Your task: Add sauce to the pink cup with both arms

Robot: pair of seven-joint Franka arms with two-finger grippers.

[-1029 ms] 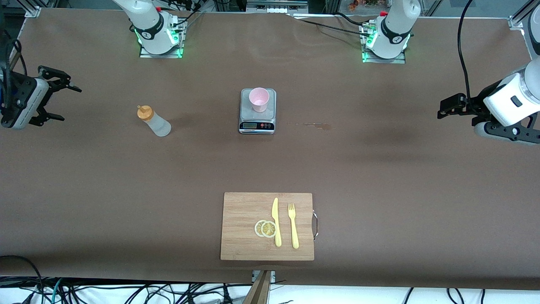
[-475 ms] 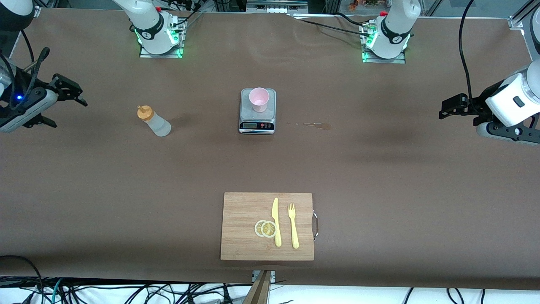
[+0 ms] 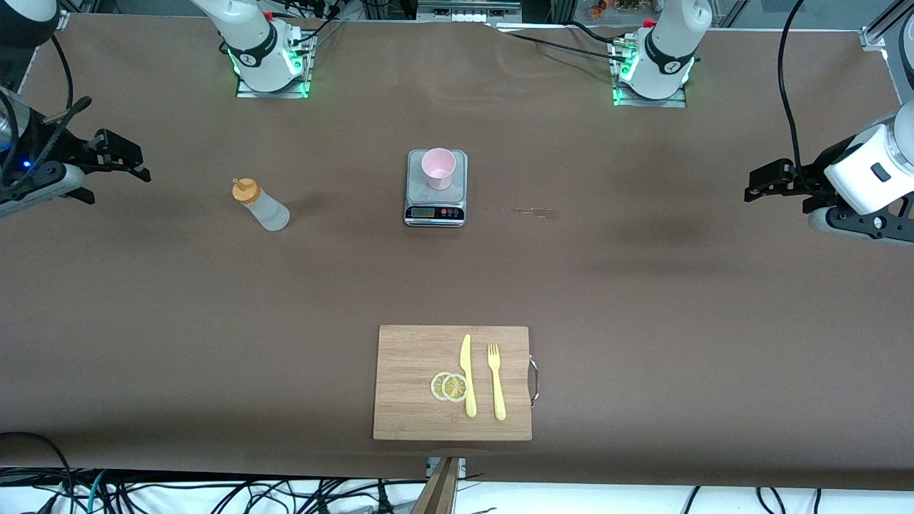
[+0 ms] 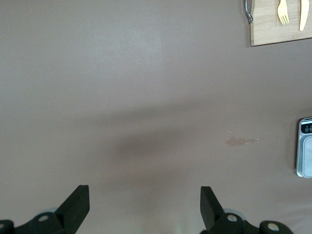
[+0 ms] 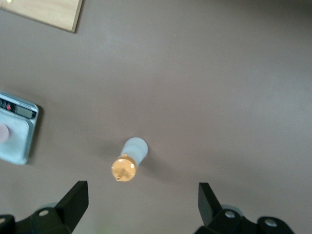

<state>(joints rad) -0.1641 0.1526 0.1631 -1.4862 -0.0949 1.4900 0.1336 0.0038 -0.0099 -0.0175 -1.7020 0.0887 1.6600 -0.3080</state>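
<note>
— Step in hand?

— Hard to settle. Fits either an approach toward the translucent plastic squeeze bottle with the orange nozzle cap (image 3: 261, 206), or a retreat after setting it back down. Sauce inside the small pink plastic cup (image 3: 438, 168): impossible to judge from here.

— Whereabouts of both?

— Bottle on the brown table (image 3: 643, 300), toward the right arm's end, well apart from the cup and slightly nearer the front camera. Cup upright on the grey digital kitchen scale (image 3: 435, 211), mid-table.

— Pincers?

— Right gripper (image 3: 141, 164) up over the table's edge at the right arm's end, fingers spread wide, gripping nothing. Bottle framed between those fingers in the right wrist view, though well below them. Left gripper (image 3: 750, 184) up over the left arm's end, likewise spread wide and holding nothing, well apart from the scale.

— Heading of the bottle?

— Upright, by the look of it: long axis vertical, nozzle up, base flat on the table.

— Demands of a next move?

— For an early stage: a side-on grasp round the soft body below the cap, gentle enough not to squirt, then tipping the nozzle over the cup's mouth. For a late stage: nothing beyond drawing clear. Also worth noting: a brownish smear (image 3: 532, 210) on the table near the scale, toward the left arm's end.
</note>
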